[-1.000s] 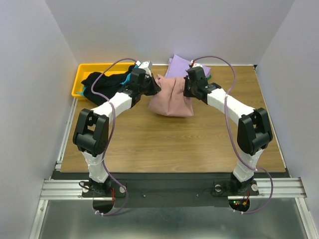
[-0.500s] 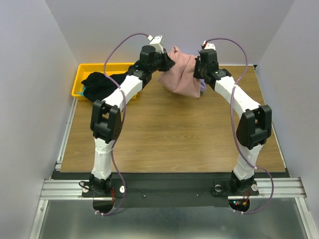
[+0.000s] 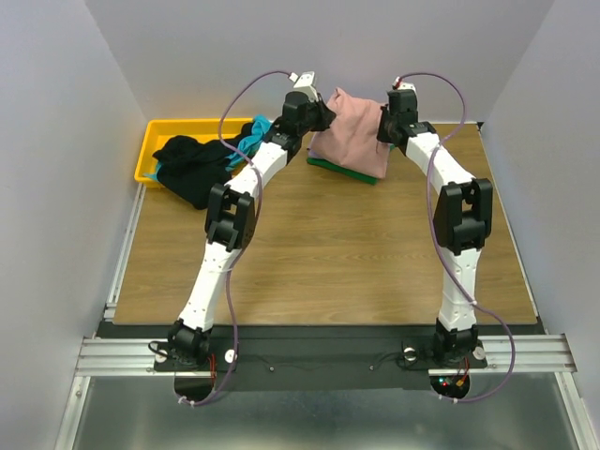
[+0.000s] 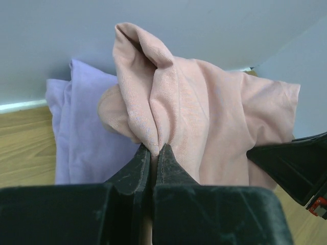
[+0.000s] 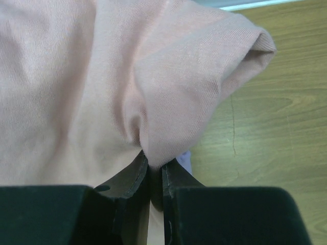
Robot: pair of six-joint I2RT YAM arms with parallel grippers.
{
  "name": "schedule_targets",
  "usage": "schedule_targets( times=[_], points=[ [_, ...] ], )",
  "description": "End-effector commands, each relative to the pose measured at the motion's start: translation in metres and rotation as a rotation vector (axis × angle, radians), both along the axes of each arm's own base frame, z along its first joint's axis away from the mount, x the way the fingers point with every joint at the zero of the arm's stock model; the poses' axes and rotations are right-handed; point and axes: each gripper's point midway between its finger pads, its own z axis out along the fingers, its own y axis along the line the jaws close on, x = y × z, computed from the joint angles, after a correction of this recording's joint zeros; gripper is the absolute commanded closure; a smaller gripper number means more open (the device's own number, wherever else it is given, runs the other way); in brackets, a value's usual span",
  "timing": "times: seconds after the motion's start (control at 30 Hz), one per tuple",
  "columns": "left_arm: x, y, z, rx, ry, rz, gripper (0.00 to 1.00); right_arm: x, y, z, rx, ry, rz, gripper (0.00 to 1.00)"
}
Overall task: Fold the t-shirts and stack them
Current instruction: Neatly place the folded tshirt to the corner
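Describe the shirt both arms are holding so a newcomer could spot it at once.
Look to the far edge of the wooden table, right of the yellow bin. There the left gripper and right gripper each pinch a fold of the dusty-pink t-shirt, hanging bunched between them. It is the only pink one and the only one lifted; the green t-shirt lies flat beneath it.

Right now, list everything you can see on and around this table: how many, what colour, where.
dusty-pink cloth t-shirt: one, pink, held up at the far middle
lavender cloth t-shirt: one, lavender, behind the pink one
green cloth t-shirt: one, green, edge showing under the pink one
black cloth t-shirt: one, black, spilling from the bin
teal cloth t-shirt: one, teal, at the bin's right end
yellow plastic bin: one, yellow, far left
wooden table: one, brown
left gripper: black, pinching pink cloth
right gripper: black, pinching pink cloth
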Motion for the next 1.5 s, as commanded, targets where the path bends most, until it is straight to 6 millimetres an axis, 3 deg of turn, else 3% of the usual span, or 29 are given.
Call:
schedule_targets(
  times=[0.0, 0.23, 0.27, 0.3, 0.33, 0.4, 0.43, 0.47, 0.6, 0.63, 0.77, 0.8, 0.83, 0.87, 0.9, 0.93, 0.97, 1.0, 1.03, 1.07, 1.1, 1.13, 1.17, 1.2, 1.23, 1.27, 1.3, 1.33, 1.47],
  points=[
    [0.018, 0.009, 0.066, -0.123, -0.179, 0.071, 1.0, 0.023, -0.009, 0.031, 0.019, -0.096, 0.009, 1.0],
    [0.044, 0.026, 0.031, -0.171, -0.156, 0.179, 0.96, 0.043, -0.025, -0.013, 0.021, -0.041, 0.012, 0.99],
    [0.047, 0.028, 0.026, -0.192, -0.148, 0.16, 0.88, 0.045, -0.03, -0.02, 0.03, -0.032, 0.0, 0.95],
    [0.049, 0.032, 0.024, -0.198, -0.141, 0.164, 0.58, 0.046, -0.032, -0.02, 0.046, -0.033, -0.012, 0.78],
    [0.05, 0.034, 0.023, -0.2, -0.136, 0.171, 0.46, 0.047, -0.036, -0.02, 0.049, -0.034, -0.027, 0.6],
    [0.047, 0.036, 0.035, -0.177, -0.151, 0.15, 0.02, 0.047, -0.041, -0.016, 0.044, -0.044, -0.05, 0.37],
    [0.043, 0.035, 0.036, -0.158, -0.157, 0.139, 0.01, 0.046, -0.046, -0.005, 0.03, -0.062, -0.07, 0.07],
    [0.04, 0.035, 0.044, -0.149, -0.171, 0.137, 0.01, 0.046, -0.049, 0.002, 0.025, -0.074, -0.084, 0.0],
    [0.021, 0.052, 0.116, -0.153, -0.227, 0.192, 0.01, 0.031, -0.059, 0.052, 0.027, -0.147, -0.147, 0.0],
    [0.015, 0.052, 0.121, -0.141, -0.227, 0.18, 0.01, 0.018, -0.056, 0.074, 0.049, -0.17, -0.127, 0.0],
    [-0.031, 0.06, 0.173, -0.11, -0.221, 0.121, 0.01, -0.026, -0.045, 0.11, 0.125, -0.19, -0.068, 0.0],
    [-0.041, 0.064, 0.177, -0.099, -0.207, 0.118, 0.01, -0.04, -0.042, 0.118, 0.155, -0.194, -0.066, 0.0],
    [-0.049, 0.066, 0.153, -0.067, -0.143, 0.115, 0.01, -0.052, -0.041, 0.121, 0.175, -0.192, -0.065, 0.0],
    [-0.061, 0.068, 0.15, -0.053, -0.121, 0.101, 0.02, -0.074, -0.038, 0.155, 0.209, -0.247, -0.041, 0.0],
    [-0.088, 0.078, 0.181, -0.066, -0.148, 0.089, 0.01, -0.091, -0.035, 0.129, 0.223, -0.186, -0.031, 0.0],
    [-0.102, 0.083, 0.18, -0.063, -0.134, 0.085, 0.01, -0.104, -0.032, 0.129, 0.262, -0.179, -0.028, 0.0],
    [-0.118, 0.085, 0.136, -0.022, -0.046, 0.082, 0.02, -0.12, -0.029, 0.125, 0.29, -0.167, -0.02, 0.0],
    [-0.147, 0.098, 0.169, -0.047, -0.097, 0.089, 0.02, -0.146, -0.023, 0.118, 0.336, -0.144, -0.003, 0.0],
    [-0.165, 0.104, 0.12, -0.001, -0.008, 0.094, 0.02, -0.162, -0.018, 0.111, 0.366, -0.122, 0.017, 0.0],
    [-0.193, 0.12, 0.144, -0.031, -0.056, 0.123, 0.02, -0.175, -0.014, 0.102, 0.397, -0.099, 0.028, 0.0],
    [-0.209, 0.128, 0.132, -0.035, -0.044, 0.137, 0.02, -0.196, -0.012, 0.111, 0.423, -0.122, 0.039, 0.0],
    [-0.224, 0.137, 0.119, -0.042, -0.023, 0.153, 0.02, -0.215, -0.011, 0.07, 0.451, -0.037, 0.013, 0.0],
    [-0.244, 0.151, 0.061, -0.015, 0.079, 0.187, 0.02, -0.228, -0.007, 0.059, 0.474, -0.011, 0.022, 0.0],
    [-0.267, 0.161, 0.078, -0.085, 0.04, 0.194, 0.02, -0.241, -0.006, 0.045, 0.48, 0.015, 0.026, 0.0],
    [-0.287, 0.169, 0.032, -0.058, 0.116, 0.2, 0.02, -0.261, -0.006, 0.027, 0.489, 0.042, 0.023, 0.0],
    [-0.307, 0.177, 0.04, -0.087, 0.094, 0.194, 0.01, -0.272, -0.007, 0.019, 0.497, 0.053, 0.018, 0.0],
    [-0.319, 0.184, 0.027, -0.088, 0.119, 0.21, 0.01, -0.281, -0.006, 0.013, 0.505, 0.058, 0.023, 0.0],
    [-0.336, 0.191, -0.008, -0.098, 0.206, 0.234, 0.02, -0.298, -0.006, 0.002, 0.525, 0.065, 0.015, 0.0],
    [-0.372, 0.227, -0.037, -0.176, 0.256, 0.37, 0.02, -0.326, -0.012, -0.011, 0.554, 0.011, -0.013, 0.0]
  ],
)
